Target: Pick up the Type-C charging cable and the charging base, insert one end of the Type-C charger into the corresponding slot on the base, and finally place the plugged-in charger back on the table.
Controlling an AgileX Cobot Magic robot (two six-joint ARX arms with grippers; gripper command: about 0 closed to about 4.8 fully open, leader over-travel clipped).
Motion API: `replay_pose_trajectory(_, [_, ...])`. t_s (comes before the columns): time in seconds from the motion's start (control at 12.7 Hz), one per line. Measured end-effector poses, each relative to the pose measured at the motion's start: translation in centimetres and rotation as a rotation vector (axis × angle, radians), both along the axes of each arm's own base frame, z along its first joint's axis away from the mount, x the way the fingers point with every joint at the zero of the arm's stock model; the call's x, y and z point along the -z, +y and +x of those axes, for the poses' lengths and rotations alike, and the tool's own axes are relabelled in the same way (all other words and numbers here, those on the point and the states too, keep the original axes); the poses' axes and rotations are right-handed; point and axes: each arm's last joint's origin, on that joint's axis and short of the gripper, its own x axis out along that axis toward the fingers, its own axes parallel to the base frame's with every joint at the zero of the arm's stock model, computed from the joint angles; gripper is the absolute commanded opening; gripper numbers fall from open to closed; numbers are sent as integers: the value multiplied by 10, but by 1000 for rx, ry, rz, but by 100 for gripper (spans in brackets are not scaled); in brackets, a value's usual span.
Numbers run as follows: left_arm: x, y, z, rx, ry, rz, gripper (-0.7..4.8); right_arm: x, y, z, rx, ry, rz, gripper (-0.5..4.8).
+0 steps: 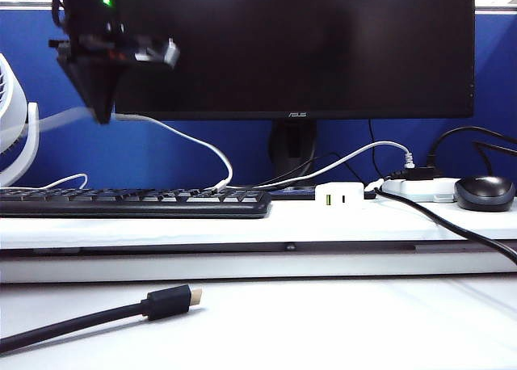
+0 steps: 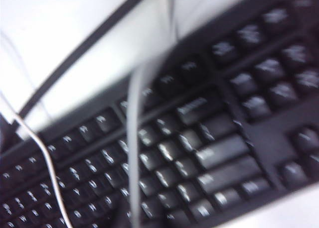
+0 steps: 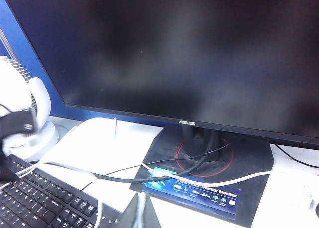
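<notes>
Office desk setting. Blue fabric partition wall [image 1: 202, 156] behind desk, cubicle style. Large dark ASUS monitor [image 1: 295, 47] on stand, screen off. Black keyboard [image 1: 133, 202] on raised white shelf step of white table [image 1: 339, 321]. Black mouse [image 1: 484, 192] at right on shelf, beside white power strip [image 1: 420, 189] with black plug. White desk fan [image 1: 14, 124] at far left. Loose cables across shelf and around monitor stand.
</notes>
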Motion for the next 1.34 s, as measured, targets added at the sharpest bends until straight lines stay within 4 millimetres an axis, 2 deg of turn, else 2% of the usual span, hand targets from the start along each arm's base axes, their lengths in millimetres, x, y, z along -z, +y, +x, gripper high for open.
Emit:
replay_pose_trajectory(0.08, [4, -1, 3, -4, -4, 13, 223, 0, 0, 0, 0, 0, 0, -1])
replay_pose_trajectory(0.16, [4, -1, 4, -7, -11, 16, 299, 0, 0, 0, 0, 0, 0, -1])
replay_pose_trajectory(0.24, [3, -2, 6, -8, -36, 13, 311, 0, 0, 0, 0, 0, 0, -1])
replay_pose_trajectory(0.47, [0, -1, 5, -9, -50, 6, 309, 0, 0, 0, 0, 0, 0, -1])
replay_pose_trajectory(0.63, [-16, -1, 0, 2, -117, -79, 299, 0, 0, 0, -1, 0, 0, -1])
replay_pose_trajectory(0.71, [-26, -2, -2, 17, -157, -154, 235, 0, 0, 0, -1, 0, 0, -1])
replay_pose_trajectory(0.79, [-35, -5, -4, 58, -172, -274, 197, 0, 0, 0, -1, 0, 0, -1])
replay_pose_trajectory(0.87, [-36, -7, -5, 68, -143, -371, 174, 0, 0, 0, 0, 4, 0, -1])
replay_pose_trajectory(1.02, [-36, -13, -7, 48, -42, -571, 174, 4, 0, 0, 0, 46, -10, -1])
replay_pose_trajectory(1.18, [-28, -34, -11, -52, 56, -650, 174, 7, 0, -1, 1, 72, -15, -1])
replay_pose_trajectory(1.34, [-27, -52, -16, -34, 68, -667, 174, 4, -1, -2, 1, 49, -10, -1])
